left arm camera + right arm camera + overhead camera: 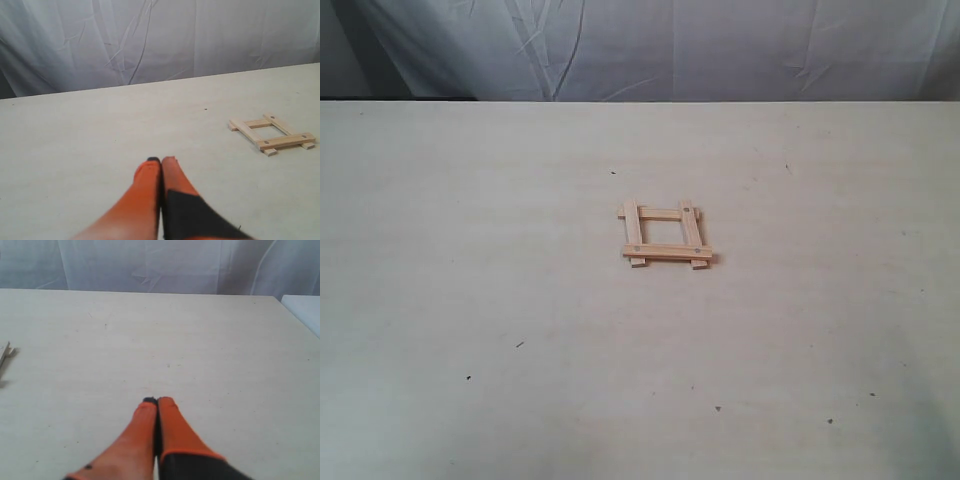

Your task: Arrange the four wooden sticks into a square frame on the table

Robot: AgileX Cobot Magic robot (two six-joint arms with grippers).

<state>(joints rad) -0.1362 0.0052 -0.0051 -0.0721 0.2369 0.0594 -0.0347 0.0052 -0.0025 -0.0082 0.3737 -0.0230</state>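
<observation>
Exterior view, speckled table (470,300), square frame (667,252) mid-table, white curtain (720,50) behind, both jaws clenched

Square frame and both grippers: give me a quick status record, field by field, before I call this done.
frame: square frame closed on all four sides, corners overlapping, ends poking out
sticks: four sticks, all in the frame, none loose in view
place: flat on the table, near its middle in the exterior view
left gripper: shut, empty, clear of the frame
right gripper: shut, empty, clear of the frame
task: looks complete
</observation>
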